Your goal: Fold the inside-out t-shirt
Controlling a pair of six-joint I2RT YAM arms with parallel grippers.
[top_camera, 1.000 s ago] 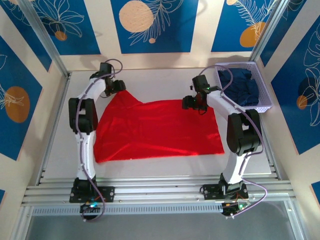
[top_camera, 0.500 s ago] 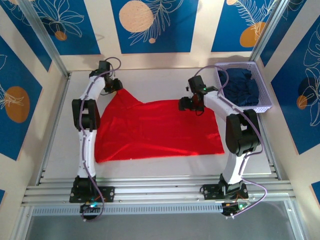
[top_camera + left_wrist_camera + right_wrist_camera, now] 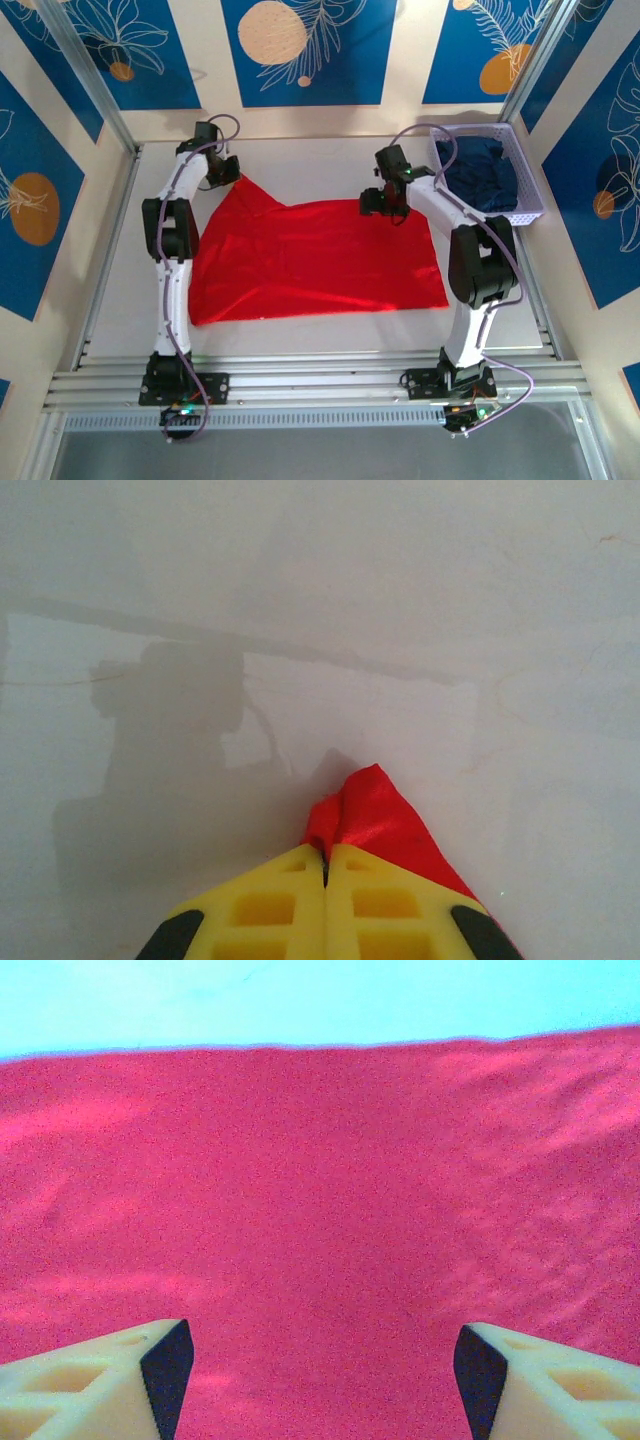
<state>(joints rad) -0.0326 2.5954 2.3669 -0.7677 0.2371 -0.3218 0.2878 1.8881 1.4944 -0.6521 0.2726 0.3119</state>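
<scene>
Left arm (image 3: 165, 230) stretches along the worktop's (image 3: 300, 165) left edge toward its far-left corner, and the left jaws are pinched together on a peaked corner of the t-shirt (image 3: 320, 260). The t-shirt lies flat at mid-worktop, long axis left to right, with that corner pointing far-left. Right arm (image 3: 440, 205), elbow bent leftward, hovers over the t-shirt's far edge, right jaws wide apart and holding nothing.

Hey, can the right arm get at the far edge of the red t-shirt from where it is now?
Probably yes. The right gripper hangs over the t-shirt close to its far edge, jaws open, with nothing between them and the cloth.
</scene>
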